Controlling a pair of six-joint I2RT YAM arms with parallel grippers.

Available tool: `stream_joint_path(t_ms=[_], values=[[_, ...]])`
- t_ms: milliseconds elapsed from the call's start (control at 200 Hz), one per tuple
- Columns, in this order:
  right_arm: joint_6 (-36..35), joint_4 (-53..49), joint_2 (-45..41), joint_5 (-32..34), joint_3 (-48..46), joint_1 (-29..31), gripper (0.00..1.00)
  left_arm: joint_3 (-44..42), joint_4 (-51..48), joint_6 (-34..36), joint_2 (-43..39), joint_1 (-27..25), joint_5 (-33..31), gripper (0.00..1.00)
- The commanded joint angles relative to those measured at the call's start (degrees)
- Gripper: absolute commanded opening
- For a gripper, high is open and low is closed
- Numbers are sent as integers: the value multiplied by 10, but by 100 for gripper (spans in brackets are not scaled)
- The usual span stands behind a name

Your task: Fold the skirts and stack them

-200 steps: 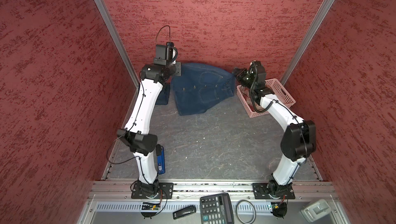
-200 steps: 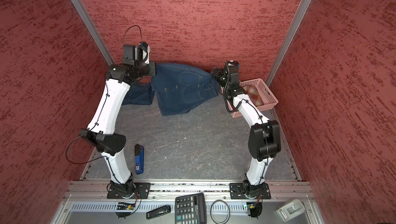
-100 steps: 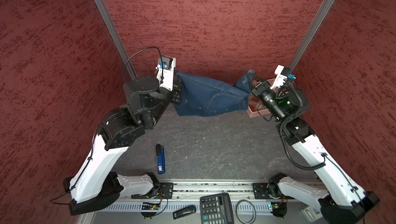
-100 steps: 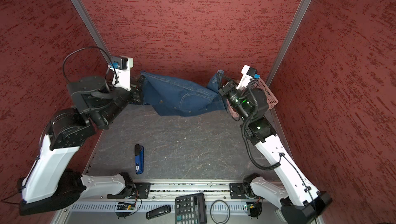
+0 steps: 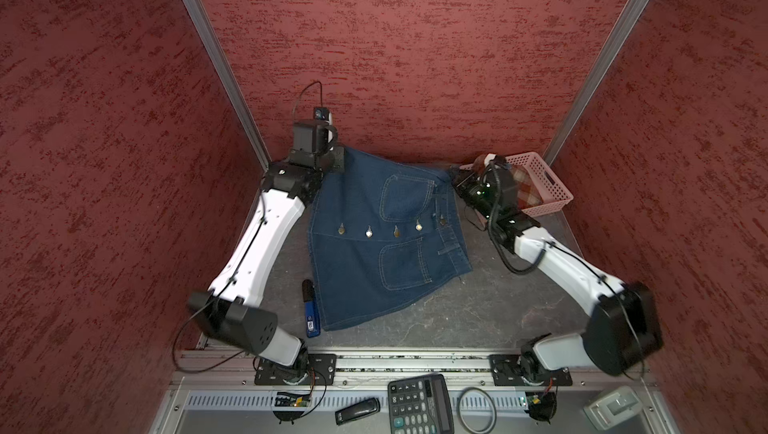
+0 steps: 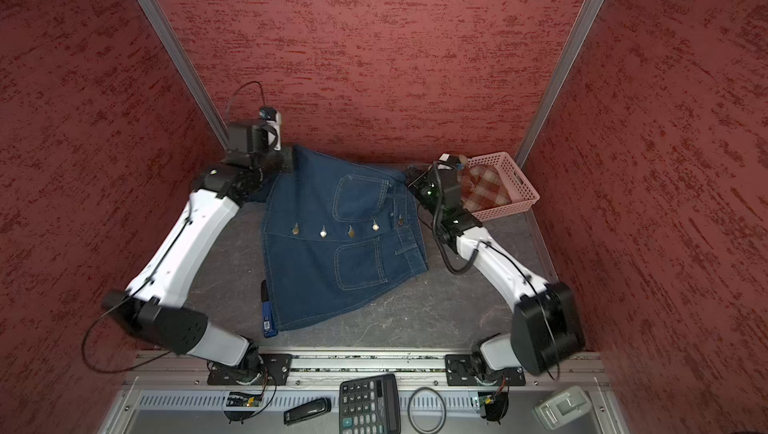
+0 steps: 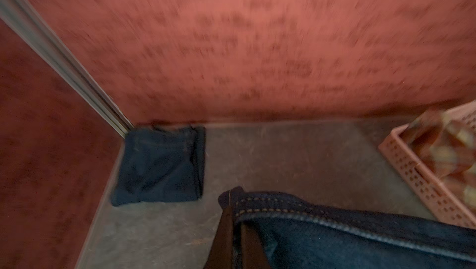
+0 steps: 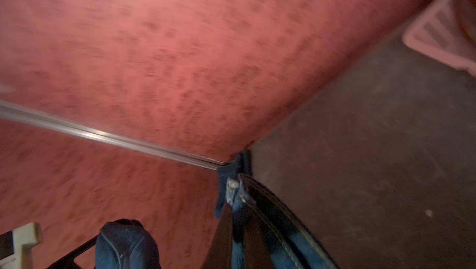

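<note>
Though well apart, both end effectors (image 7: 235,220) (image 8: 238,221) tight on denim skirt (image 5: 386,253).

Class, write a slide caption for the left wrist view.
Left gripper pinches a denim skirt by its edge; a folded denim skirt lies in the corner, a plaid skirt in the pink basket.

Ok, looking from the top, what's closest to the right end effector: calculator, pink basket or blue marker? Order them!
1. Pink basket: right beside the right end effector, back right corner.
2. Blue marker: front left, beside the denim skirt.
3. Calculator: past the front rail, farthest.
</note>
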Motion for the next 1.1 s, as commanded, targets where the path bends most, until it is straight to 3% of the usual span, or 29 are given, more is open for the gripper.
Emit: stream_joint_path(t_ms=[0, 291, 416, 686, 1092], values=[[65, 88, 116, -60, 33, -23, 0, 0, 38, -32, 97, 30, 119, 0], [46, -13, 291, -110, 252, -67, 0, 178, -9, -16, 265, 78, 139, 0], [38, -50, 331, -140, 319, -83, 0, 210, -33, -12, 279, 86, 134, 0], [-3, -82, 328, -182, 343, -100, 0, 70, 6, -31, 176, 86, 129, 0], [-125, -166, 281, -224, 294, -126, 0, -188, 61, -88, -2, 21, 98, 0]])
